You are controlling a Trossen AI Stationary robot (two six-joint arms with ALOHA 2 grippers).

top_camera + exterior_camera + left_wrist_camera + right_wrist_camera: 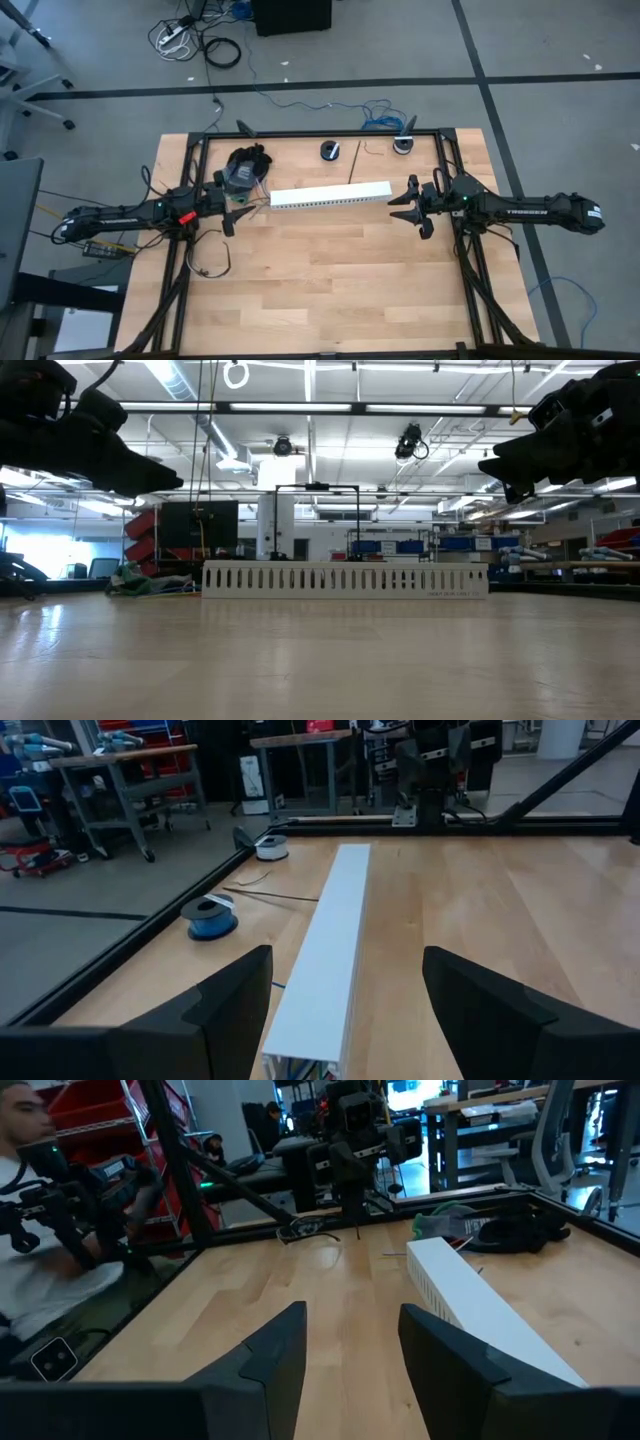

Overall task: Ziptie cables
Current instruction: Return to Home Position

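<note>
Now the left gripper hangs open off the white duct's left end, the right gripper open off its right. I glimpse the cables only inside the duct's left end.

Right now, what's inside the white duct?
The white duct is lidded. In the left wrist view, a few thin wire ends show at its open end; the rest is covered.

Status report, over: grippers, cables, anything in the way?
Left gripper and right gripper: jaws open, raised, one at each end of white duct. Duct lid on; cables in view only inside its left end. Dark heap beside the left end.
</note>
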